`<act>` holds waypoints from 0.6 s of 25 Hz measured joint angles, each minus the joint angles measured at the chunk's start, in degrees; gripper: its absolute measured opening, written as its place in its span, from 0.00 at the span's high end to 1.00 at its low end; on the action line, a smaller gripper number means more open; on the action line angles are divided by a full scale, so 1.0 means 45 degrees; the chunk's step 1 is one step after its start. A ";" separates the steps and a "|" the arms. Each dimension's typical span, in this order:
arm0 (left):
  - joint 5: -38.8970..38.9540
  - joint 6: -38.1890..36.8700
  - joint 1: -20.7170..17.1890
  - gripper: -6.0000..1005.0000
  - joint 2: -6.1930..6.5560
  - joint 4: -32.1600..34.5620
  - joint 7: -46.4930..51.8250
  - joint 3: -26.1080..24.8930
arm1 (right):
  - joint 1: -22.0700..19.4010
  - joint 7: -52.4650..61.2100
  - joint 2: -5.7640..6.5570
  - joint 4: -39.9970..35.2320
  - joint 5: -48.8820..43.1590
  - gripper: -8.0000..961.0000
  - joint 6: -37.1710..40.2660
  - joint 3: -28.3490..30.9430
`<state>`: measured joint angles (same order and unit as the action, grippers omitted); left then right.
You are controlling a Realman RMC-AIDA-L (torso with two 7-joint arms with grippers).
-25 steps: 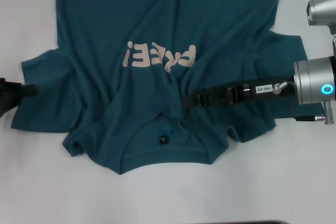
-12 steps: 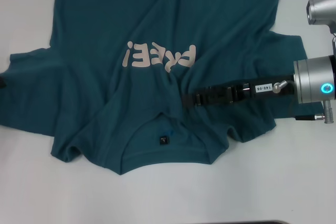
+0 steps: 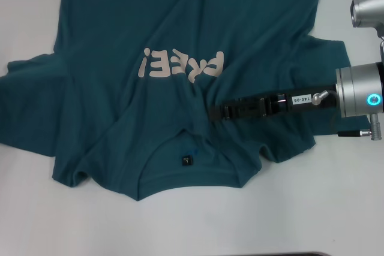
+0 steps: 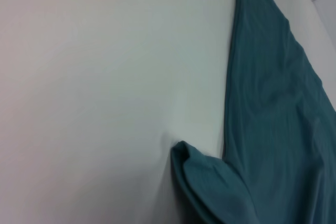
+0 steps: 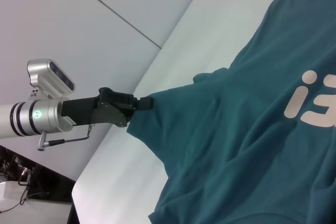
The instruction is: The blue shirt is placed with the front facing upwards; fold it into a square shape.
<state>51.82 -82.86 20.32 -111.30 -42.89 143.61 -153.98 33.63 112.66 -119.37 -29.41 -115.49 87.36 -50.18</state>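
Since earlier: my left arm has drawn the shirt's left sleeve outward, out past the head view's left edge, and the cloth on that side now lies wider and flatter; my right arm has not shifted.
Shirt: the large dark teal-blue cotton short-sleeved T-shirt (image 3: 180,88) lies front up on the counter, its pale pinkish "FREE!" lettering (image 3: 181,64) mid-chest and the small dark neck tag (image 3: 188,160) at the collar nearest my body.
Left gripper: the left gripper (image 5: 144,103) shows only from my right wrist camera, pressed together on the tip of the left sleeve (image 5: 173,106) and holding it a little off the counter.
Right gripper: the right gripper (image 3: 217,113) rests low on the chest just below the lettering, among creases; I cannot tell how it stands, spread or pinched.
Step in hand: as I judge it, I am spreading and flattening the shirt before the first fold, which is not yet begun.
Next move: the creases around the collar and under my right arm want smoothing, and the right sleeve (image 3: 312,82) should lie as flat as the left; pulling the left sleeve much further could drag the whole shirt sideways.
Surface: the white smooth counter (image 3: 24,208) gives the cloth little to catch on.
Room: a pale plain wall (image 5: 79,35) rises behind the counter's far edge.
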 joint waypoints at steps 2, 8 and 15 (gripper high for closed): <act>-0.0039 -0.0113 0.0009 0.99 0.0002 -0.0133 0.0086 -0.0001 | -0.0004 0.0001 0.0009 -0.0002 0.0001 0.03 0.0000 0.0000; 0.0046 -0.1459 0.0164 0.99 -0.0097 -0.0618 0.0168 -0.0067 | -0.0028 0.0004 0.0024 -0.0007 0.0000 0.03 0.0000 0.0000; 0.0122 -0.2668 0.0694 0.99 -0.0446 -0.0683 0.0260 -0.0181 | -0.0024 0.0004 0.0025 -0.0007 0.0000 0.03 0.0000 -0.0001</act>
<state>52.37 -94.87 23.45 -113.31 -45.96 144.78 -154.80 33.52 112.68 -119.26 -29.44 -115.49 87.36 -50.19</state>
